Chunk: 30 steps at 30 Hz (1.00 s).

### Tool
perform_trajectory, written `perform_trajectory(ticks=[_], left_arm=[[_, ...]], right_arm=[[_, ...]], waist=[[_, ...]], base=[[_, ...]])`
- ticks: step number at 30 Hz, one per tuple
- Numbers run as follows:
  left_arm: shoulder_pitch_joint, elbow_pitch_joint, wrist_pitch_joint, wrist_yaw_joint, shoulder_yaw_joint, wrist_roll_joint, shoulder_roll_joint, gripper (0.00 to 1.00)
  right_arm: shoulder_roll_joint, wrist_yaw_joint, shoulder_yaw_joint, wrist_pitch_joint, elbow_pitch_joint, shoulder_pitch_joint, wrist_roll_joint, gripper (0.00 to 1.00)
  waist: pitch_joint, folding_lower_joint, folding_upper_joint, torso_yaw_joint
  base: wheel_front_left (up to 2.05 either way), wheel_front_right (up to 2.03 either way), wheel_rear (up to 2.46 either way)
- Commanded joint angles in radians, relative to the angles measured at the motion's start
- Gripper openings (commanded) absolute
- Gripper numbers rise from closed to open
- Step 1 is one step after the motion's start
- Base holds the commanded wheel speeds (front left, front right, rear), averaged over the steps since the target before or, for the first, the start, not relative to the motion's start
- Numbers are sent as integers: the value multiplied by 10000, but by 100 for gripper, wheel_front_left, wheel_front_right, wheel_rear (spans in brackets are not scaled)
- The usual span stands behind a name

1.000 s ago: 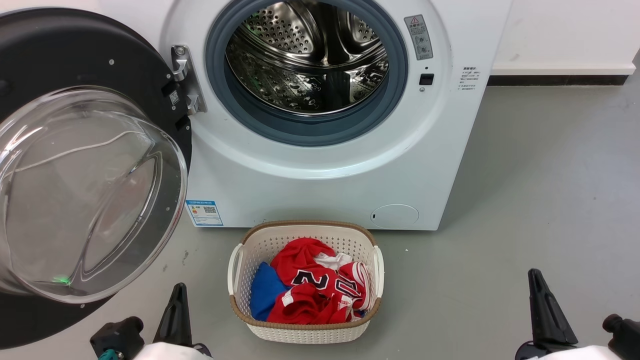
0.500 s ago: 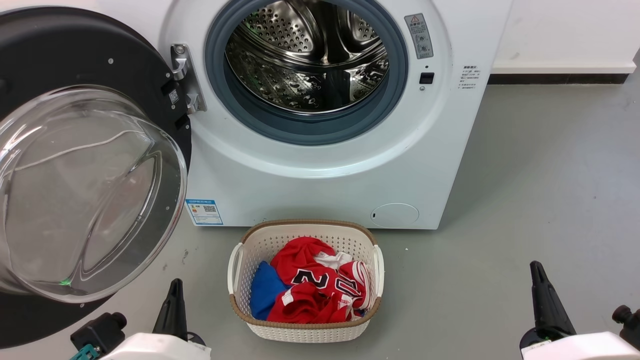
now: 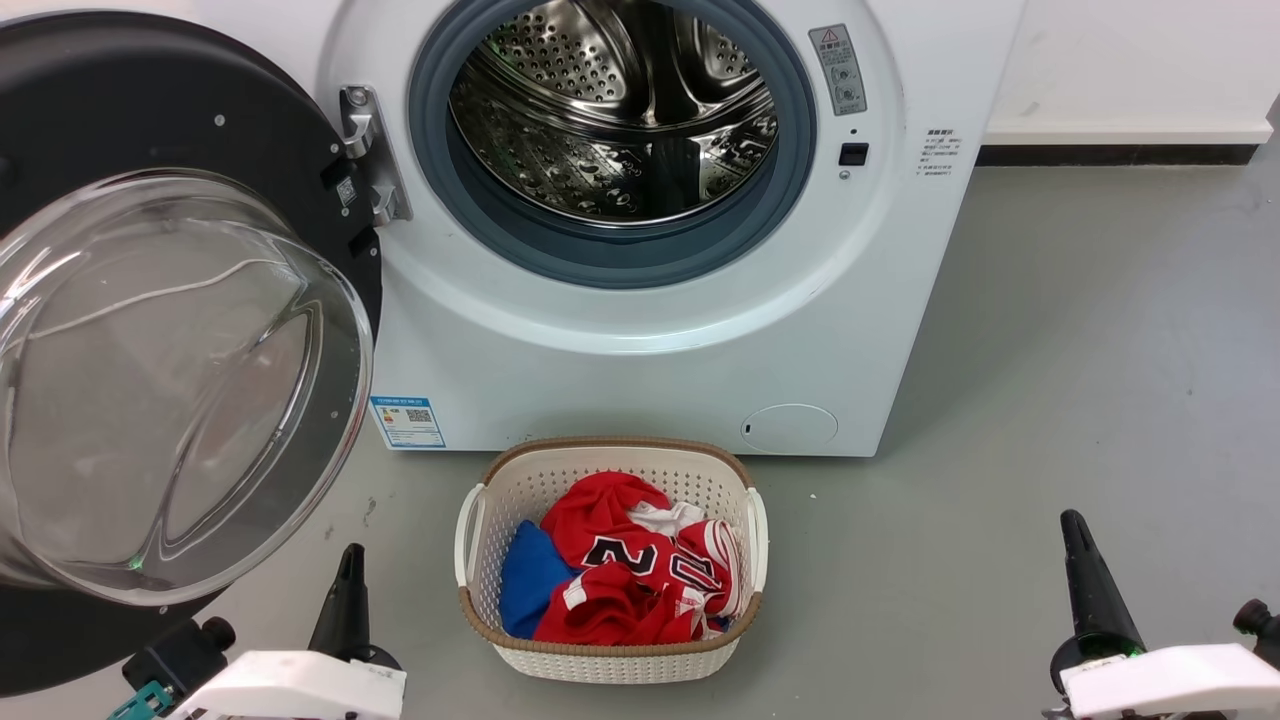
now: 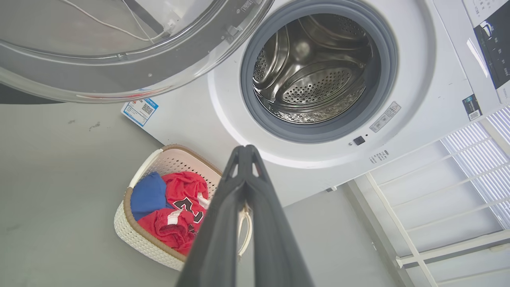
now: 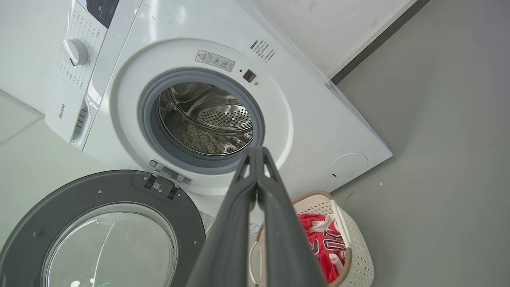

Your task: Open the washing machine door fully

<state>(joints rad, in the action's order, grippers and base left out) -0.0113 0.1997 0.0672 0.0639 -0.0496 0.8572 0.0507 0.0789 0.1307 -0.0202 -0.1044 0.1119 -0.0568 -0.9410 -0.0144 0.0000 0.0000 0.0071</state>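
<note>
Washing machine door (image 3: 150, 110) is seen swung wide to the left of the washing machine (image 3: 640, 340), hung on its metal hinge (image 3: 372, 150), with its glass bowl turned outward and the steel drum (image 3: 610, 110) fully exposed. Open room is offered by the grey floor (image 3: 1100, 350) to the right of the washing machine, while a white laundry basket (image 3: 610, 665) holding a red jersey (image 3: 620, 580) and blue cloth (image 3: 530, 580) is set just in front of it. The left gripper (image 4: 246, 149) and the right gripper (image 5: 257, 150) are held in front of the washing machine, apart from the door, each with its fingers pressed together.
</note>
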Motion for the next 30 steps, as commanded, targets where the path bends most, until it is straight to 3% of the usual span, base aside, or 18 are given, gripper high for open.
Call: perform_trajectory(ticks=[1,30], left_arm=[[285,-71,-63,76,-72,317,1,0],[726,164,-855,348,-341,3546,-2,0]], right_arm=[[81,1,-25,65,-17,283,-307,0],[87,1,-213,838,572,923,-3355,0]], waist=[[3,0,0,-1],[66,0,0,-27]], base=[[0,0,0],[0,0,0]])
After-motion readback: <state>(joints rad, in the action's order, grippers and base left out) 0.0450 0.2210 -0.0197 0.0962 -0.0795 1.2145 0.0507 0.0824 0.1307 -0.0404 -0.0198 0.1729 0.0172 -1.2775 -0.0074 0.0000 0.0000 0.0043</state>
